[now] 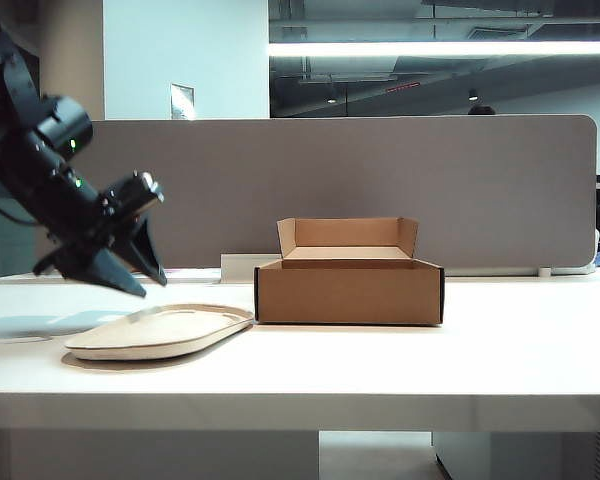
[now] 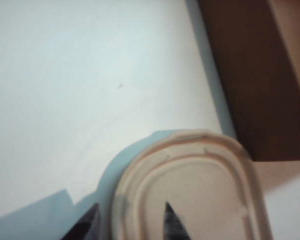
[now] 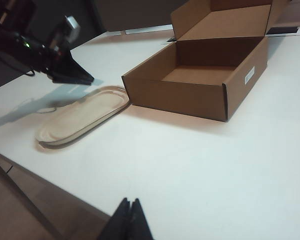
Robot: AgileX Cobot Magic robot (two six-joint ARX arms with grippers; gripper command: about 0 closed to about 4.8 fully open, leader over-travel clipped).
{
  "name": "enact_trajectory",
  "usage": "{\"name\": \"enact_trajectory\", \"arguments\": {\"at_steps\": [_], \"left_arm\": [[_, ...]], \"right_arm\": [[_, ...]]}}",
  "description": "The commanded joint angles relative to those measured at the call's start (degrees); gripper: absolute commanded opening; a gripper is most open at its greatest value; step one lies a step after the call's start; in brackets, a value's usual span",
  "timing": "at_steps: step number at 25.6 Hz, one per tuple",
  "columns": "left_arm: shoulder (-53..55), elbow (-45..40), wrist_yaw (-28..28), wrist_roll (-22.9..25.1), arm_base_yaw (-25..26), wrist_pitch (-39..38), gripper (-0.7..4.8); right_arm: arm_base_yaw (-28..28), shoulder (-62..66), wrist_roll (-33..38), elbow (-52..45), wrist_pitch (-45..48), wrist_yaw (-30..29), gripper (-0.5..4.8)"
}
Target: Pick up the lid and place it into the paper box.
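We see the lid (image 1: 160, 330) flat on the table (image 1: 400, 365), at 9 o'clock of the paper box (image 1: 349, 291), its far end cut off in the left wrist view | left gripper (image 1: 138, 280) above it, fingers apart, empty | right gripper (image 3: 128, 216) pressed closed, only tips visible.

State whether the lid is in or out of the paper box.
Out: the lid lies flat on the table beside the paper box, whose inside is empty.

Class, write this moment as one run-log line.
lid: on table beside paper box | box: empty | left gripper: open, above lid | right gripper: shut, away
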Motion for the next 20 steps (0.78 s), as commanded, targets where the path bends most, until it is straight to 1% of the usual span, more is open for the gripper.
{"name": "enact_trajectory", "arguments": {"at_steps": [1, 2, 6, 10, 12, 15, 18, 20], "left_arm": [[2.2, 0.4, 0.4, -0.3, 0.0, 4.4, 1.54], [2.8, 0.4, 0.3, -0.3, 0.0, 6.0, 1.54], [3.4, 0.4, -0.8, -0.3, 0.0, 8.3, 1.53], [4.2, 0.4, -0.3, -0.3, 0.0, 9.1, 1.52], [4.7, 0.4, -0.3, -0.3, 0.0, 8.4, 1.49], [5.5, 0.4, 1.8, -0.3, 0.0, 7.8, 1.46], [5.9, 0.4, 5.1, -0.3, 0.0, 7.0, 1.46], [6.1, 0.4, 5.9, -0.1, 0.0, 6.4, 1.42]], "right_arm": [[0.0, 0.0, 0.1, -0.2, 0.5, 0.0, -0.08], [0.0, 0.0, 0.1, -0.2, 0.5, 0.0, -0.08], [0.0, 0.0, 0.1, -0.2, 0.5, 0.0, -0.08], [0.0, 0.0, 0.1, -0.2, 0.4, 0.0, -0.08], [0.0, 0.0, 0.1, -0.2, 0.4, 0.0, -0.08], [0.0, -0.1, 0.1, -0.2, 0.4, 0.0, -0.08], [0.0, 0.0, 0.1, -0.2, 0.4, 0.0, -0.08], [0.0, 0.0, 0.1, -0.2, 0.4, 0.0, -0.08]]}}
